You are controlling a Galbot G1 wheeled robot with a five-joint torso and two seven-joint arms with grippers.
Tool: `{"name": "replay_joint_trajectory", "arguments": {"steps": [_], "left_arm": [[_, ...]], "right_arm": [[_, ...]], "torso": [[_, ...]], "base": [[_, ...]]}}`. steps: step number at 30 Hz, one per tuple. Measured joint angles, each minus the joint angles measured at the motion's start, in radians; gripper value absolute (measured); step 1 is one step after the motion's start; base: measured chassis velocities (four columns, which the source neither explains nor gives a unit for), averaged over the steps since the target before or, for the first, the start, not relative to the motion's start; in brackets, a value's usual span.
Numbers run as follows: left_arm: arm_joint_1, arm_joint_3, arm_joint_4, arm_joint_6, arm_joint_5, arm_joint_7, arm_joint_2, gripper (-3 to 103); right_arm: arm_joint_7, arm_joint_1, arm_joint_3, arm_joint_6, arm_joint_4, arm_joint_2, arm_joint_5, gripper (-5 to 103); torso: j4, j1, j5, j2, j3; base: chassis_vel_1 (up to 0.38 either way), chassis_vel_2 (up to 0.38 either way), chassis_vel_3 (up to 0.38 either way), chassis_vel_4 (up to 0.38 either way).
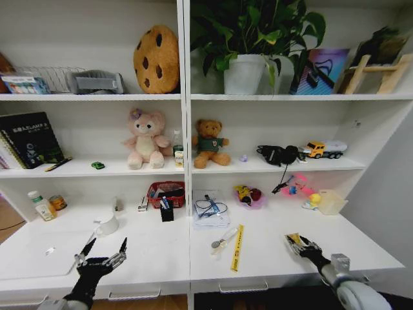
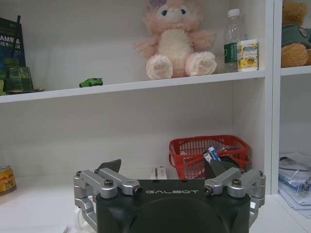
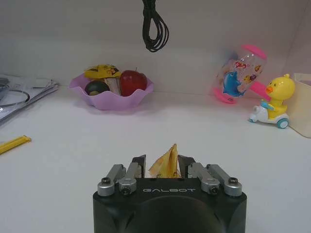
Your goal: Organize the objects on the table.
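Right gripper (image 3: 167,167) clenched on a crinkled yellow-orange wrapper (image 3: 166,162), low over the smooth white worktop (image 1: 290,223), well short of the purple scalloped fruit bowl (image 3: 111,92). Left gripper (image 1: 103,248) released, fingers spread, near the white cup (image 1: 107,224). Tiny green toy car (image 2: 91,82) shelved above. Risk: thin wrapper slipping from a shallow pinch.

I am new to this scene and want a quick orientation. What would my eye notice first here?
First the pink plush bear and the brown teddy bear sitting on the middle shelf, with the big cookie-shaped cushion and a leafy potted plant on the shelf above. Lower down, the left pincer hovers open over the white table, while the right pincer is shut on a yellow wrapper.
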Motion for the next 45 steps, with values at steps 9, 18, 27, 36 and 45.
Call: {"name": "replay_joint_trajectory", "arguments": {"steps": [9, 18, 27, 36, 45], "left_arm": [[0.0, 0.0, 0.0, 0.0, 0.0, 0.0, 0.0, 100], [0.0, 0.0, 0.0, 0.0, 0.0, 0.0, 0.0, 100], [0.0, 0.0, 0.0, 0.0, 0.0, 0.0, 0.0, 100], [0.0, 0.0, 0.0, 0.0, 0.0, 0.0, 0.0, 100], [0.0, 0.0, 0.0, 0.0, 0.0, 0.0, 0.0, 100]], "right_arm": [[0.013, 0.004, -0.002, -0.002, -0.007, -0.001, 0.002, 9], [0.008, 0.0, 0.001, 0.005, -0.008, 0.0, 0.004, 0], [0.031, 0.064, 0.027, 0.046, 0.088, -0.026, 0.085, 0], [0.088, 0.224, -0.065, 0.003, 0.099, -0.043, 0.153, 0], [0.092, 0.266, -0.097, -0.007, 0.057, -0.024, 0.148, 0]], "torso": [[-0.0001, 0.0, 0.0001, 0.0, 0.0], [0.0, 0.0, 0.0, 0.0, 0.0], [0.0, 0.0, 0.0, 0.0, 0.0], [0.0001, 0.0, 0.0, 0.0, 0.0], [-0.0002, 0.0, 0.0001, 0.0, 0.0]], "base": [[0.0, 0.0, 0.0, 0.0], [0.0, 0.0, 0.0, 0.0], [0.0, 0.0, 0.0, 0.0], [0.0, 0.0, 0.0, 0.0], [-0.003, 0.002, 0.006, -0.002]]}}
